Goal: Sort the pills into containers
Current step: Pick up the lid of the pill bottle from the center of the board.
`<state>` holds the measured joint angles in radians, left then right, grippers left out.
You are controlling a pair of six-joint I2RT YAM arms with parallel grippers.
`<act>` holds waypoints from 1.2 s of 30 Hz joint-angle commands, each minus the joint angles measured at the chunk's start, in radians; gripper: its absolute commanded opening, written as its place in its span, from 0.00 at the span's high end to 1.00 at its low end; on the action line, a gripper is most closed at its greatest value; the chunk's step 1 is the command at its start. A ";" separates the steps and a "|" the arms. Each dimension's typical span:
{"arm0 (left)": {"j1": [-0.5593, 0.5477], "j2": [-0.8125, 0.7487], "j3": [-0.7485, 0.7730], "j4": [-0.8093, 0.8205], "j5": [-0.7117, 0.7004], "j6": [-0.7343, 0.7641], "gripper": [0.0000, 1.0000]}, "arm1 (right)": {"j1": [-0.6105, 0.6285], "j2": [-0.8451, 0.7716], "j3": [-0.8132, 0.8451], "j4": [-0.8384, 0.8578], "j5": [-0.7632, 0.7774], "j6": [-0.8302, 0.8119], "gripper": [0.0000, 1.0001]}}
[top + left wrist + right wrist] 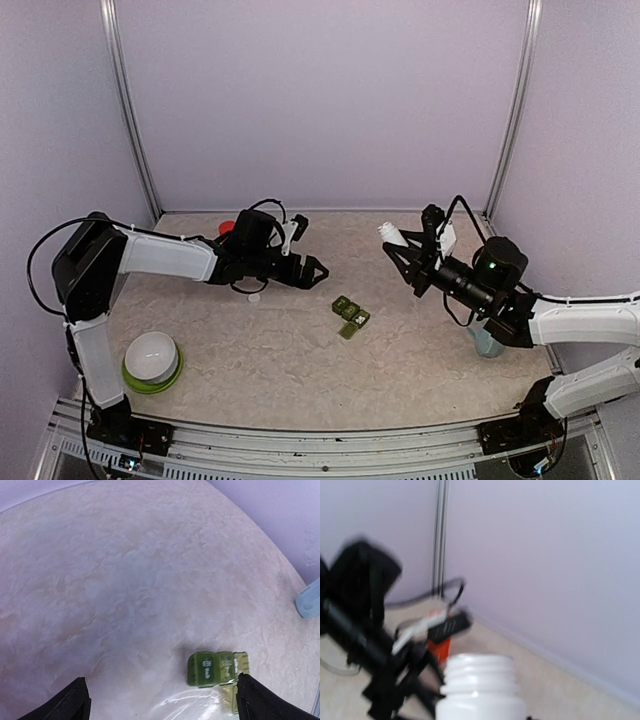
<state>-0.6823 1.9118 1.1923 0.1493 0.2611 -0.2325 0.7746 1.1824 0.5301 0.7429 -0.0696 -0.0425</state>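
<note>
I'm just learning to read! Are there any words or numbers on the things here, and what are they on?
No text here can be read.
Green pill containers: pale marks on the lids, too blurred to read.
White bottle: no label or words showing.
Orange-red bottle: too blurry, no words to be seen.
</note>
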 commanded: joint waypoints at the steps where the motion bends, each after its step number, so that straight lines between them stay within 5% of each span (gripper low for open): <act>1: 0.026 -0.067 -0.074 -0.108 -0.150 -0.044 0.01 | 0.008 -0.069 -0.036 0.133 0.013 -0.038 0.98; 8: 0.047 -0.118 -0.138 -0.207 -0.307 -0.061 0.01 | 0.009 -0.107 -0.076 0.202 0.002 -0.057 0.96; 21: 0.106 -0.176 -0.197 -0.269 -0.362 -0.098 0.02 | 0.009 -0.157 -0.099 0.216 -0.023 -0.050 0.92; 28: 0.110 -0.117 -0.163 -0.295 -0.361 -0.089 0.19 | 0.009 -0.140 -0.092 0.207 -0.033 -0.043 0.91; 36: 0.110 -0.053 -0.143 -0.303 -0.376 -0.081 0.25 | 0.009 -0.122 -0.084 0.196 -0.033 -0.040 0.90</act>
<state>-0.5770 1.8332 1.0241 -0.1352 -0.0940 -0.3180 0.7761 1.0504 0.4404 0.9318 -0.0971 -0.0883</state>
